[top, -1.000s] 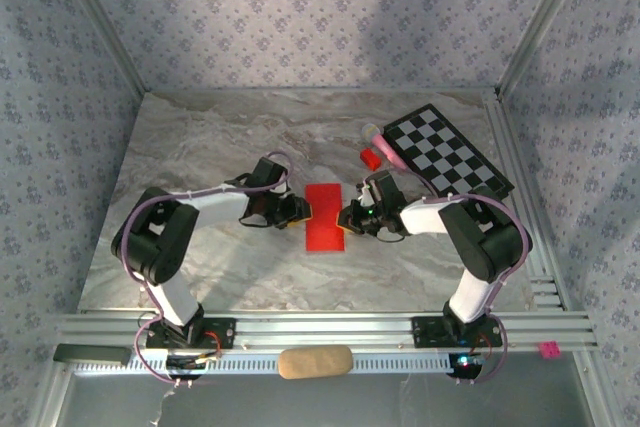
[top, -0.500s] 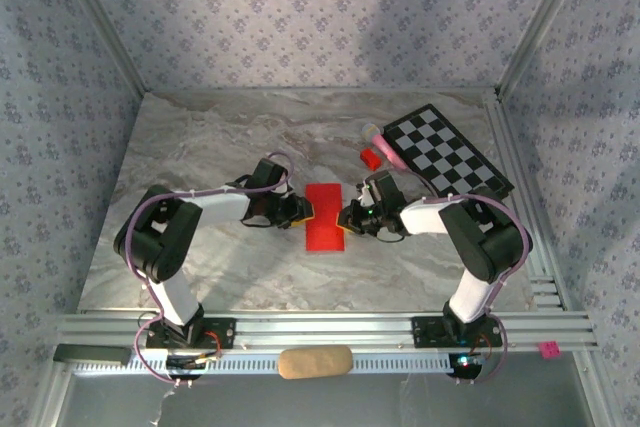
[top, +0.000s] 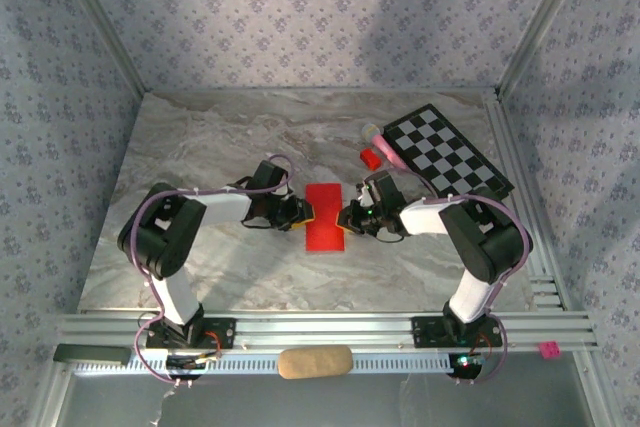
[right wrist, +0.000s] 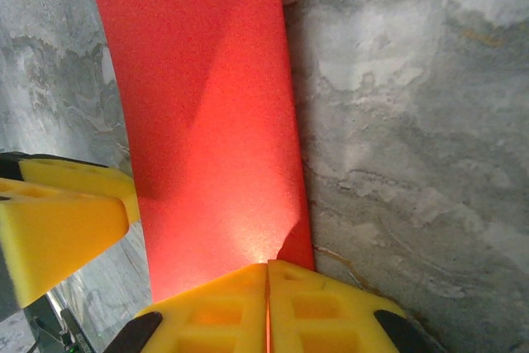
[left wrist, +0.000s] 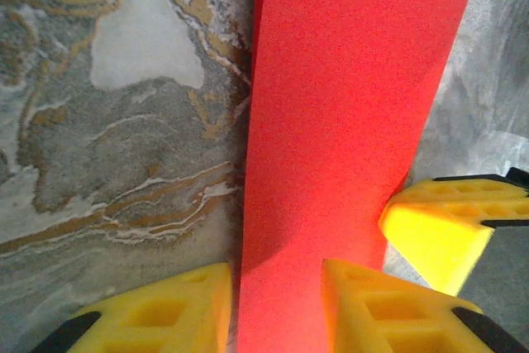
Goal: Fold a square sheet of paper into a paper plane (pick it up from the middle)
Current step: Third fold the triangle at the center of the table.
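Note:
The square sheet of paper (top: 323, 215), bright red, lies mid-table as a tall narrow rectangle. My left gripper (top: 305, 211) sits low at its left edge. In the left wrist view the paper (left wrist: 347, 105) runs flat under that gripper (left wrist: 277, 307); the jaws stand apart, one finger over the marble and the other over the paper. My right gripper (top: 345, 217) is at the right edge. In the right wrist view this gripper (right wrist: 267, 303) is shut, with a thin red sliver of the paper (right wrist: 207, 121) between its pads. A left finger (right wrist: 58, 221) shows across the sheet.
A checkerboard (top: 447, 150) lies at the back right, with a small red block (top: 371, 158) and a pink object (top: 383, 143) just left of it. A tan oblong (top: 314, 361) rests on the front rail. The marble table (top: 200, 147) has free room at left and front.
The left gripper has edged right, closer onto the paper's left edge, and its elbow has shifted a little. The right gripper and the paper have stayed put.

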Tool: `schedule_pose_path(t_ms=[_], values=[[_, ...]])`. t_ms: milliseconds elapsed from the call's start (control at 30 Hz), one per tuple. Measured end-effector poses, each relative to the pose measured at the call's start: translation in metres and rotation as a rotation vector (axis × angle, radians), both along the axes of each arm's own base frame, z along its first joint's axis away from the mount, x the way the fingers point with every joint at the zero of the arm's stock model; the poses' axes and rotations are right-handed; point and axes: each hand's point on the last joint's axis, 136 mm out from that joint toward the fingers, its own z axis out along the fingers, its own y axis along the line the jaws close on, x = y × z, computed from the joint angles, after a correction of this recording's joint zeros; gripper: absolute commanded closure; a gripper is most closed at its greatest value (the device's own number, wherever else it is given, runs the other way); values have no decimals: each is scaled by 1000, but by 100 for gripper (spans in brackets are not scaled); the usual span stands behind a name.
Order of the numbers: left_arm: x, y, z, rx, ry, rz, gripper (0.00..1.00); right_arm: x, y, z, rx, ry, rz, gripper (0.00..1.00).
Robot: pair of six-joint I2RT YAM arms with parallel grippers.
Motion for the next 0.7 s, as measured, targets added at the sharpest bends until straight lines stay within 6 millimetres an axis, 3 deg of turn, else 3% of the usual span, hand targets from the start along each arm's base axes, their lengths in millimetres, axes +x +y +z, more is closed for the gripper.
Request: schedule_pose_path(t_ms=[433,700], values=[[-2,2,-4,-8,9,23,78,0,0,0,-4,-4,-3,90],[-4,3,-5,-17,6,35,79,0,0,0,-4,-4,-3,90]])
